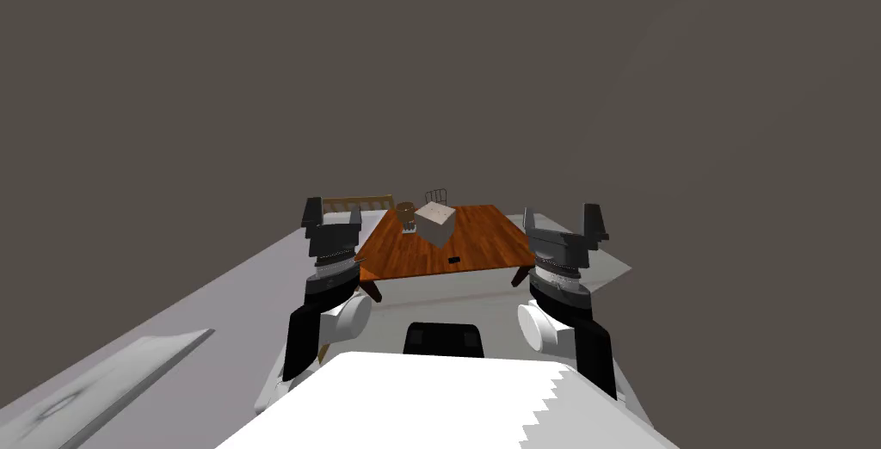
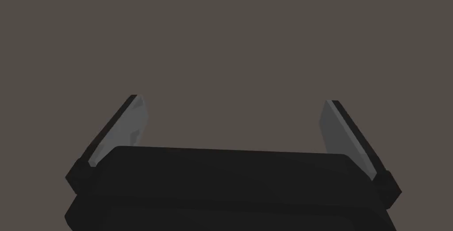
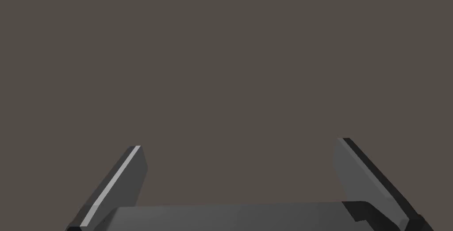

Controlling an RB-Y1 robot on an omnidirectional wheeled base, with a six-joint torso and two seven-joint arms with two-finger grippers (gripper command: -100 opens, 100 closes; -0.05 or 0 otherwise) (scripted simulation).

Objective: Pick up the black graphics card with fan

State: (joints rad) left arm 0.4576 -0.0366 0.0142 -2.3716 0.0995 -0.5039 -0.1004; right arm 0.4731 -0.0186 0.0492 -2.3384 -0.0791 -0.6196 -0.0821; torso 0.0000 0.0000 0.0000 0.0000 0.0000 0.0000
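While on table (image 1: 490, 242), card (image 1: 453, 261) beyond fingers (image 1: 312, 212)

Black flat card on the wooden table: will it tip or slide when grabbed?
The small black flat card lies low on the red-brown wooden table, so tipping seems unlikely. It may slide on that smooth-looking top if nudged.

Wooden table (image 1: 492, 239); pale box (image 1: 435, 222) on it; chair (image 1: 360, 203) beside.

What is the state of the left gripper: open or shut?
Open. The left gripper has its two fingers standing wide apart, with nothing between them.
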